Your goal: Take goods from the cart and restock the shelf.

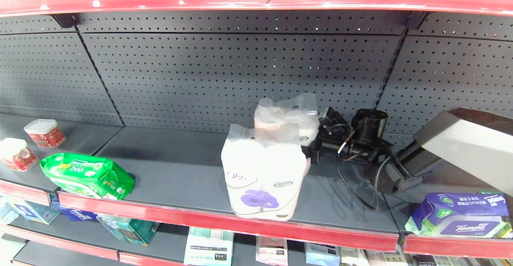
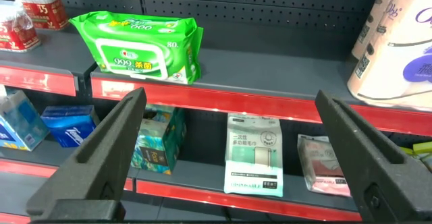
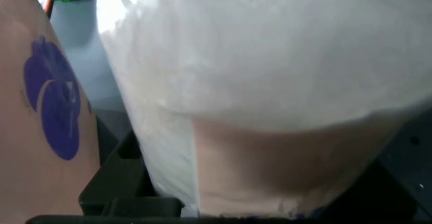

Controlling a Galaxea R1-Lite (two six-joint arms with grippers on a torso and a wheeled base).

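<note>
Gripping the rear roll pack (image 1: 286,115) with the right gripper (image 1: 314,148), fingers apparently pressed on both its sides, pack filling the gap between them. Resting it on the shelf board (image 1: 180,170), with the front roll pack (image 1: 262,174) just beyond the fingertips, touching or nearly so. Holding the left gripper (image 2: 231,97) released, nothing between its spread fingers, green wipes pack (image 2: 145,38) well beyond the tips. Judged as the set-down step. Next: calls for opening the right fingers and backing straight out, without dragging the soft wrap or tipping the front pack.
</note>
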